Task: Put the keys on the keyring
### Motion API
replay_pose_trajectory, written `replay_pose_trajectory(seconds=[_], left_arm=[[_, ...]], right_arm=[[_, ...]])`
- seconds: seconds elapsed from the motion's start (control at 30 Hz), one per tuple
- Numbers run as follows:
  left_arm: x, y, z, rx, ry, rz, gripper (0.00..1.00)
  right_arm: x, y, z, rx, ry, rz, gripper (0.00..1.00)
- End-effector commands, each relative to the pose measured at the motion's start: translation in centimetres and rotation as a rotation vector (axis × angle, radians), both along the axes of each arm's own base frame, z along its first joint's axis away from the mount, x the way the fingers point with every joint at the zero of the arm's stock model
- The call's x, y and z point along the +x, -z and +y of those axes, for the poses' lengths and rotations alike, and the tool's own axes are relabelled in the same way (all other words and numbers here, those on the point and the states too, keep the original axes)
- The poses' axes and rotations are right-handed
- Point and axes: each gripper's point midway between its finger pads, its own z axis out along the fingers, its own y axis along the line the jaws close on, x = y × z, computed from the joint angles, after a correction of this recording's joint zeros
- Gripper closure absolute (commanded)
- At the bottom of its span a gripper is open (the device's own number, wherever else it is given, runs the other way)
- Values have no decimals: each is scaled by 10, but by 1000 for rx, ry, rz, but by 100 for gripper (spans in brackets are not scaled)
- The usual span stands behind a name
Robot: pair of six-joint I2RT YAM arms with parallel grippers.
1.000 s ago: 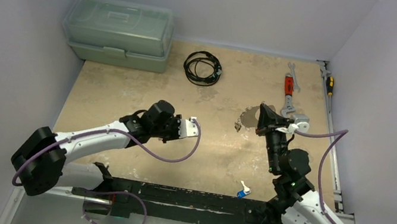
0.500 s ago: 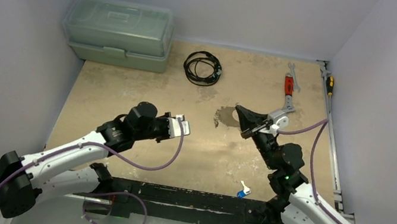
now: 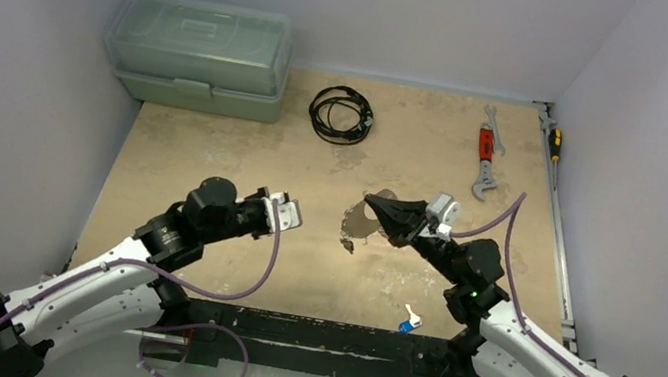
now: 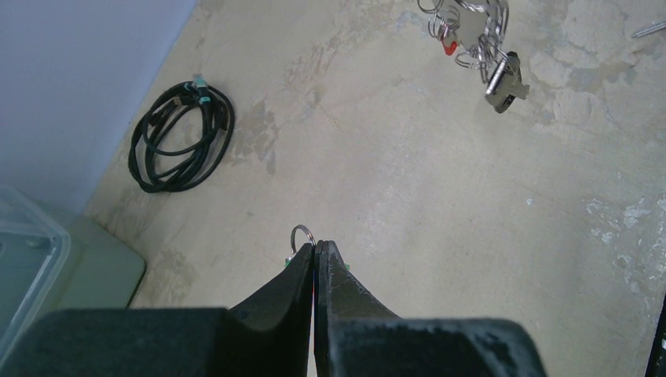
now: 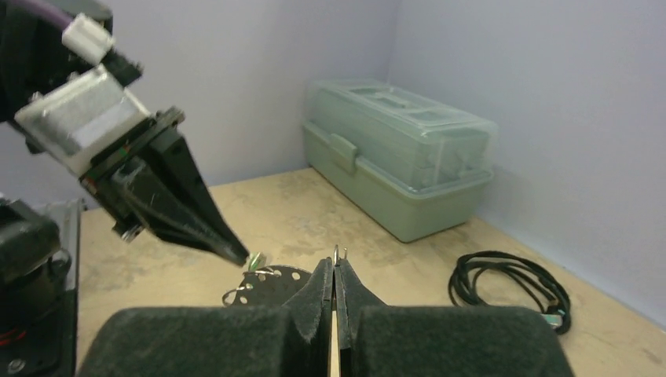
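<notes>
The left end effector [image 3: 286, 213] is clamped on a small silver ring [image 5: 254, 259] above the surface [image 3: 215, 149]. The right end effector [image 3: 372, 202] grips the keyring [image 3: 348, 221], keys [image 4: 503, 78] dangling from it, facing the left.

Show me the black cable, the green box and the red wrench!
black cable [image 4: 222, 122]: left wrist view, right side of coil.
green box [image 3: 199, 56]: top external view, its lid.
red wrench [image 3: 487, 144]: top external view, its red handle.

Top view: high behind the near edge, looking down over the whole table [image 3: 213, 159].
Left wrist: close, tilted down, facing right across it.
Right wrist: low, facing the left gripper [image 5: 239, 256].
Shared by all: cable [image 3: 340, 114], toolbox [image 3: 200, 51].
</notes>
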Motion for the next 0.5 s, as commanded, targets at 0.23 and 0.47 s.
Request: replay_pose_trajectory(seconds=[0.23, 0.47], left_arm=[[-11, -53, 9, -97, 59, -202, 100], [-36, -64, -3, -118, 218, -242, 100]], right_arm=[[-59, -10, 40, -84, -189, -310, 100], [-73, 0, 52, -118, -236, -376, 100]])
